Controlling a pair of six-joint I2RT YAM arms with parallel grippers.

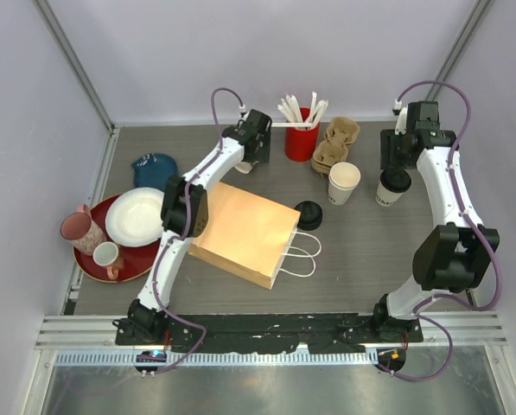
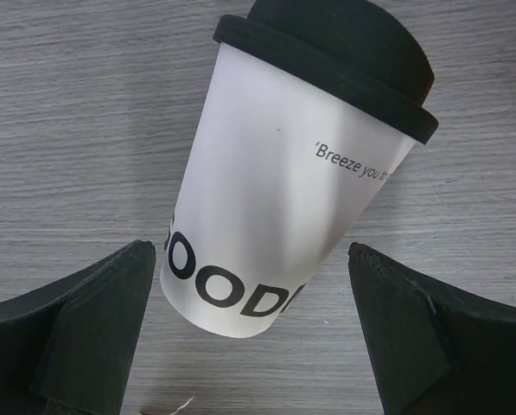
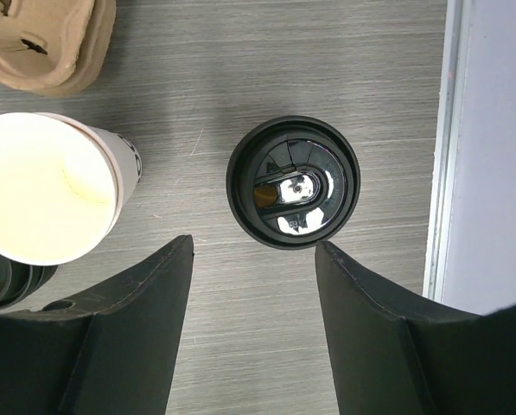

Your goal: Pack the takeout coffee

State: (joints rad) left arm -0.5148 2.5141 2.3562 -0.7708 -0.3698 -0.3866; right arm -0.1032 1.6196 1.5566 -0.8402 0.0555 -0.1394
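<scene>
Seeing from overhead the left hand (image 1: 247, 157) hanging at 12 o'clock of the brown paper bag (image 1: 240, 233), the bag lying flat on the grey surface (image 1: 370, 259) with handles pointing to 3 o'clock. Losing nearly everything beneath that hand behind the arm in that view. Finding it only through the left wrist camera: the first lidded cup (image 2: 283, 199), white with black lettering, tilted, base toward the fingers (image 2: 93, 328) and black lid toward 12 o'clock, sitting between them with bare surface showing on both sides. Keeping that hand spread wide, gripping nothing. Seeing the right hand (image 1: 391, 162) overhead just at 12 o'clock of the second lidded cup (image 1: 394, 183), that cup standing upright at 3 o'clock of a lidless white cup (image 1: 344, 181). Looking straight down through the right wrist camera and picking out the glossy recessed top of the lid, too small to read overhead; finding the two fingertips (image 3: 175, 259) parted at 6 o'clock of the cup, touching nothing, holding nothing. Catching there also the cardboard cup carriers (image 3: 46, 43) at 11 o'clock. Getting only from overhead the loose black lids (image 1: 308, 214) at 3 o'clock of the bag, a red holder (image 1: 301, 143) of stirrers at 12 o'clock, and at 9 o'clock a red tray (image 1: 141, 261) bearing a white plate (image 1: 135, 216) and two mugs.
</scene>
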